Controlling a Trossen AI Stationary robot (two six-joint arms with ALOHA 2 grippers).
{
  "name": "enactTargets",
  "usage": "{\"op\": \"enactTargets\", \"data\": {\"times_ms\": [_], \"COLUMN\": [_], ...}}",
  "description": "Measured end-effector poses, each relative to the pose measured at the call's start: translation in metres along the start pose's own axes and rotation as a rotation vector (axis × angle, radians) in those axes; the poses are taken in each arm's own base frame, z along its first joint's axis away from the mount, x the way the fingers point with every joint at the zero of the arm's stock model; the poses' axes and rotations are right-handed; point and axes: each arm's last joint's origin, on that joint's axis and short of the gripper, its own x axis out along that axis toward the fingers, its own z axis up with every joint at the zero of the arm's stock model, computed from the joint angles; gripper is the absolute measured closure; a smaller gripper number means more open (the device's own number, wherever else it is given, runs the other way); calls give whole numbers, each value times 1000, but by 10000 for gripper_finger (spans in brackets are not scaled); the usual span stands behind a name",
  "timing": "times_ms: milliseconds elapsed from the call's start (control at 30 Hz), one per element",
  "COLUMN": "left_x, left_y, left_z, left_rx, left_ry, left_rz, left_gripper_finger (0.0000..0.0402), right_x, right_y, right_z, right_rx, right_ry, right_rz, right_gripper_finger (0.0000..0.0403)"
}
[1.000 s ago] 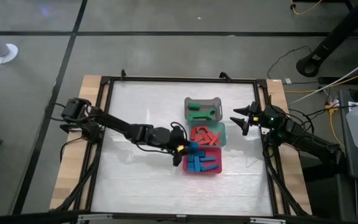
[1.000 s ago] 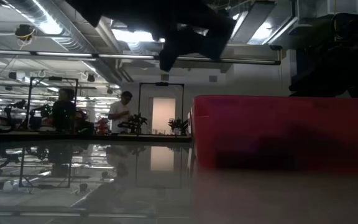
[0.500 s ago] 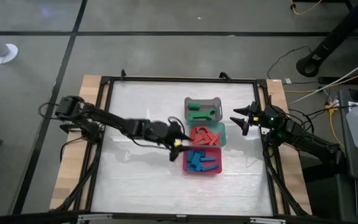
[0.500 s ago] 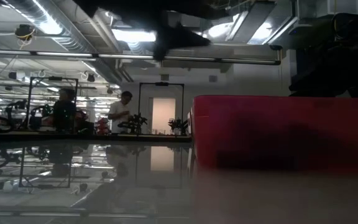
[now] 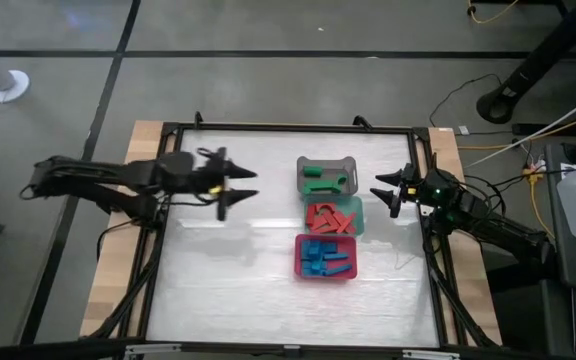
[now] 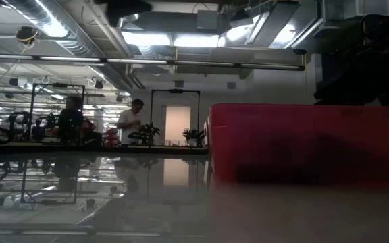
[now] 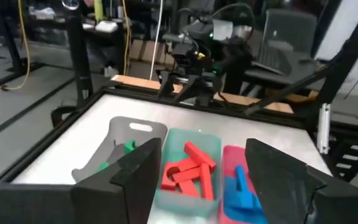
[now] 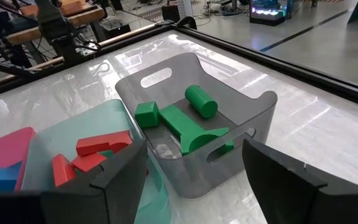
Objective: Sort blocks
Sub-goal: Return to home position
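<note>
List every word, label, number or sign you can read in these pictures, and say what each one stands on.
No text can be read anywhere in these pictures.
Grey tray, teal tray, red tray: no label or mark shows.
Green blocks, red blocks, blue blocks: plain, no print.
Lit display in the room behind, in the right wrist view: too blurred to read.

Three trays (image 5: 358, 218) in a row on the table (image 5: 228, 280), blocks (image 5: 325, 219) inside, between left pincer (image 5: 241, 187) and right pincer (image 5: 381, 195)

Green blocks (image 5: 319, 183) in grey tray (image 5: 326, 160), red blocks (image 5: 328, 217) in teal tray (image 5: 358, 216), blue blocks (image 5: 318, 262) in red tray (image 5: 325, 278)
</note>
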Motion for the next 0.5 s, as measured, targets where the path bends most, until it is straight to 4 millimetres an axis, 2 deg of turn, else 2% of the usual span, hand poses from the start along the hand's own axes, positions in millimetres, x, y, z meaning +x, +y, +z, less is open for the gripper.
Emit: {"op": "enactTargets", "data": {"times_ms": [267, 400, 500], "left_x": [-61, -78, -86], "left_y": [15, 21, 24], "left_z": [-55, -85, -100], "left_rx": [-72, -88, -91], "left_ry": [-119, -194, -274], "left_rz": [-25, -43, -57], "left_gripper_finger": [180, 180, 180], "right_x": [0, 0, 0], "right_y": [0, 0, 0], "right_z": [0, 0, 0], "right_rx": [0, 0, 0], "right_ry": [-1, -1, 0], "right_rz": [0, 0, 0], "right_gripper_finger": [139, 139, 139]}}
